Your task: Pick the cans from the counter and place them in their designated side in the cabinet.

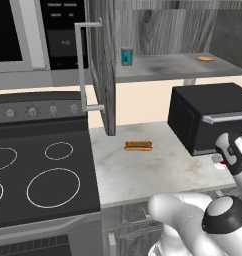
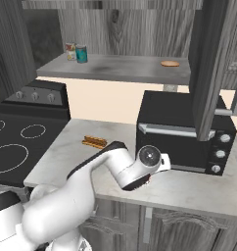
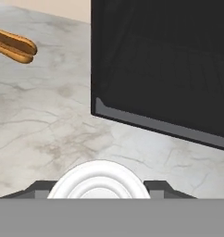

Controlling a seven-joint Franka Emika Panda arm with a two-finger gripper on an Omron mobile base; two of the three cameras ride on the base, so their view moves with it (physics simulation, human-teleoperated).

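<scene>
A can with a round silver top (image 3: 99, 180) sits between my two fingertips, and my gripper (image 3: 99, 189) is shut on it. A sliver of its red side (image 1: 219, 164) shows under my hand, low over the marbled counter (image 1: 143, 172) in front of the black oven. The same red edge (image 2: 148, 181) peeks out below my wrist in the right base view. The teal can (image 1: 126, 56) stands upright at the left end of the cabinet shelf (image 1: 168, 65). In the right base view the teal can (image 2: 81, 53) has a small red-and-white can-like thing (image 2: 70, 51) beside it.
A black oven (image 1: 213, 117) stands right of my hand. A hot dog (image 1: 138, 145) lies mid-counter. The cabinet door (image 1: 104, 65) hangs open, its bar handle (image 1: 83, 65) over the stovetop (image 1: 38, 175). A flat tan item (image 1: 205, 58) lies at the shelf's right end.
</scene>
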